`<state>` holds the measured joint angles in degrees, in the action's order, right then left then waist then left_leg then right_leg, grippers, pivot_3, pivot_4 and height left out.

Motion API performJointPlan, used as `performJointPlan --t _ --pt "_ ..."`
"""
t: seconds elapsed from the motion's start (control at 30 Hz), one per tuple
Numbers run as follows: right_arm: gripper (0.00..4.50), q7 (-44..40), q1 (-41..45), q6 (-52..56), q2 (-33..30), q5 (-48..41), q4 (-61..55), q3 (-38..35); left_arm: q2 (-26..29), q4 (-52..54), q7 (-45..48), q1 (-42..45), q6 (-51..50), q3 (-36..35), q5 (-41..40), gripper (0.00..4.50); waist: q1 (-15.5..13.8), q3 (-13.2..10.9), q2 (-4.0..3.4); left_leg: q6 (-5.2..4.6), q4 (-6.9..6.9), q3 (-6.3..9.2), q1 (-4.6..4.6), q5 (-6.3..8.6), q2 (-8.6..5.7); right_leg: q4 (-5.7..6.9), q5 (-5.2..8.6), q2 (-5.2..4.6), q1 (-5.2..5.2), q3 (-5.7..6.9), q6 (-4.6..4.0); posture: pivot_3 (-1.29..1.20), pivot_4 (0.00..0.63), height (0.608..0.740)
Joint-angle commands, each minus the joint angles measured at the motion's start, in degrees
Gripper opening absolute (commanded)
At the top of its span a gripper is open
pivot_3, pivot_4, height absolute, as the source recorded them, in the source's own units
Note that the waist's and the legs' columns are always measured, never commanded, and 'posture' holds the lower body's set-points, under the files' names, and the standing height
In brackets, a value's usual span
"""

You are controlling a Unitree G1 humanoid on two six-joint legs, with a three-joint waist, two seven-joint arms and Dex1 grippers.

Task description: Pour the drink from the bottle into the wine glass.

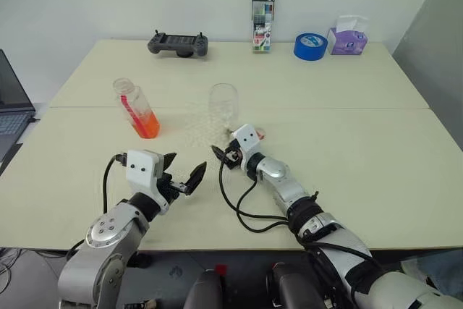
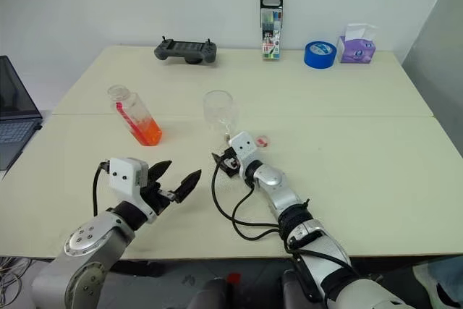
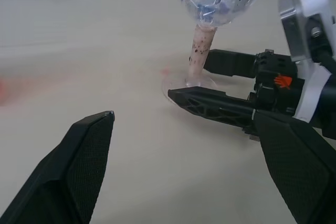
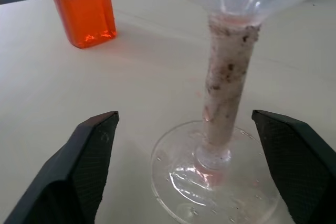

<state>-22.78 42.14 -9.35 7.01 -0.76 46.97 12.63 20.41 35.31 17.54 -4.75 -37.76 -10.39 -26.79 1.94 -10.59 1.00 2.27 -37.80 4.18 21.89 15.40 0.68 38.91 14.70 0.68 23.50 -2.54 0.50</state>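
The glass (image 4: 229, 103) stands upright on the tabletop (image 1: 347, 142) with its stem between the spread fingers of the right claw (image 4: 210, 156), unclasped, while the bottle (image 1: 136, 108) stands off to the left, nearer the left claw (image 1: 182, 171), which gapes empty.

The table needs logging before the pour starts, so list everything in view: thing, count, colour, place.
table: one, cream, under everything
bottle: one, clear with orange drink, left of centre
wine glass: one, clear, centre, upright
controller: one, dark grey, far edge
marker pack: one, black-topped, far edge, upright
tape roll: one, blue, far right
tissue box: one, purple, far right
laptop: one, dark, left of the table
left gripper: open, near edge
right gripper: open, either side of the glass's stem
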Motion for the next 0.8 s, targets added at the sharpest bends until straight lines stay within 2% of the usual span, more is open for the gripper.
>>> performJointPlan --t 0.03,0.17,0.27,0.33,0.5,0.6,0.7,0.8 --pt "4.35 -4.6 -6.2 8.7 -2.4 -0.7 -17.4 2.1 -2.3 0.1 -2.1 -0.1 2.6 1.1 1.2 4.50 -0.2 0.0 0.00 0.01 -0.01 0.03 0.01 0.01 0.00 -0.01 0.00 -0.01 0.00 0.01 0.00 0.00 0.150 0.740" --pt "4.35 -7.4 -14.7 22.2 -7.8 -2.3 -38.4 3.4 -4.3 -0.7 -4.1 -0.2 4.1 1.9 3.3 4.50 -0.3 0.0 0.00 0.05 -0.04 0.21 0.09 0.02 -0.05 -0.03 0.00 -0.20 0.00 0.04 0.01 0.00 0.150 0.740" --pt "4.35 -13.5 -22.9 40.0 -20.5 -8.7 -64.6 0.2 -5.4 -2.7 -5.7 -0.3 6.6 3.0 6.1 4.50 -0.6 -0.1 -0.10 0.05 -0.05 0.24 0.11 0.02 -0.07 -0.06 0.17 -0.21 0.00 0.06 0.28 0.00 0.150 0.740" --pt "4.35 -14.6 -24.8 48.2 -25.3 -13.6 -73.6 -3.4 -6.0 -4.2 -6.0 0.0 7.5 3.1 6.9 4.50 -0.6 -0.1 -0.10 0.07 -0.04 0.34 0.13 0.03 -0.18 -0.09 0.28 -0.30 -0.03 0.07 0.42 0.00 0.150 0.740" --pt "4.35 -13.1 -23.5 55.6 -29.4 -18.9 -77.9 -10.2 -7.1 -9.1 -6.5 3.3 10.2 3.2 8.5 4.50 0.1 -0.1 0.02 0.07 -0.03 0.10 -0.02 0.04 -0.15 -0.07 0.29 -0.05 -0.09 0.06 0.41 0.00 0.150 0.740" --pt "4.35 -13.8 -22.3 58.1 -31.7 -21.1 -79.6 -11.3 -7.1 -11.4 -6.5 5.7 11.1 2.8 9.0 4.50 -0.2 -0.1 0.02 0.07 0.01 0.15 0.04 0.05 -0.15 -0.06 0.32 0.14 -0.05 0.17 0.36 0.00 0.150 0.740" --pt "4.35 -16.1 -19.6 62.0 -35.7 -24.9 -81.7 -12.2 -6.7 -13.5 -6.8 7.2 12.3 2.1 9.7 4.50 -0.2 -0.1 0.03 0.08 0.01 0.14 0.06 0.06 -0.14 -0.08 0.32 0.14 -0.04 0.14 0.36 0.00 0.150 0.740" --pt "4.35 -20.2 -13.7 67.9 -41.4 -32.2 -83.7 -15.7 -6.8 -14.0 -7.1 8.1 12.5 2.0 9.8 4.50 -0.2 -0.1 0.01 0.08 -0.02 0.11 0.08 0.06 -0.13 -0.08 0.32 0.13 -0.04 0.11 0.36 0.00 0.150 0.740"
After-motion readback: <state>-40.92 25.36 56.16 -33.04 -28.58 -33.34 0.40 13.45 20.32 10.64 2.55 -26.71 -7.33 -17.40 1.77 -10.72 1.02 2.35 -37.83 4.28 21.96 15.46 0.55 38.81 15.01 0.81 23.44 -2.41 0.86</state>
